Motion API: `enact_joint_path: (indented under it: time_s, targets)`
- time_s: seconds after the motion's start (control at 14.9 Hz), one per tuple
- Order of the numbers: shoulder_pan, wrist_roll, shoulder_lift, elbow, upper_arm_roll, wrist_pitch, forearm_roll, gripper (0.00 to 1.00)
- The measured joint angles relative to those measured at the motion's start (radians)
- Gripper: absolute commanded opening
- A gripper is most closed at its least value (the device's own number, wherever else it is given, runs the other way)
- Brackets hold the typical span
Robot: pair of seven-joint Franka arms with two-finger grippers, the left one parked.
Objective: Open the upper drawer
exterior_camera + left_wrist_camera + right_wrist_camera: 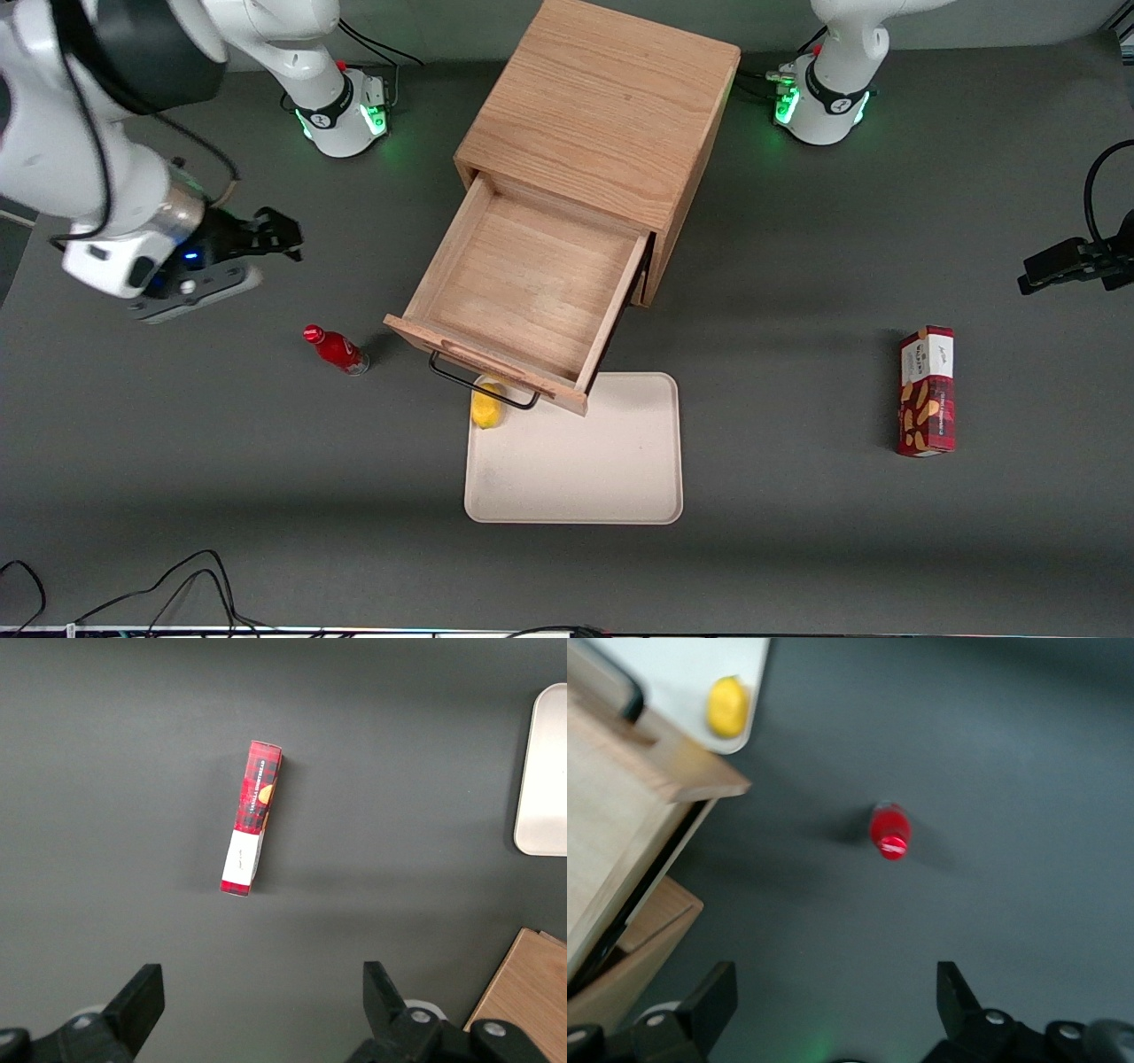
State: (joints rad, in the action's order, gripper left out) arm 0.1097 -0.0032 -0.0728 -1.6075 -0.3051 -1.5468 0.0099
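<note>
Oak upper drawer (532, 283) is pulled well out of the cabinet (602, 115), inside bare. Its front panel overhangs the cream tray (576, 478), and the black wire handle (483, 383) sits right above a yellow object (487, 406) on the tray's edge. The lower drawer (629, 948) is only visible in the right wrist view, under the open one, apparently shut.

The gripper (275, 237) is well apart from the drawer, up off the grey surface (177, 461) toward the working arm's end, farther from the front camera than the red bottle (337, 349). The fingers (709, 997) are spread wide with nothing between them, just surface and the bottle (889, 830) below.

Judgement: the opening step looks done; the drawer is about as far out as it needs to be. What's in hand is the arm clear of the handle. Any next move is only lifting away while avoiding the bottle and the drawer corner. No more pulling called for.

A red patterned box (927, 390) lies toward the parked arm's end, not involved.
</note>
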Motion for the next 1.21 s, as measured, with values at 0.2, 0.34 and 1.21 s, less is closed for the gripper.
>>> enact_joint_path:
  time_s: [0.2,0.34,1.21]
  targets:
    - [0.054,0.117,0.030,0.019,0.001,0.077,0.004,1.00]
    - [0.088,0.128,0.076,0.034,0.001,0.110,0.007,1.00]
    - [-0.165,-0.024,0.210,-0.180,0.346,-0.034,0.012,1.00]
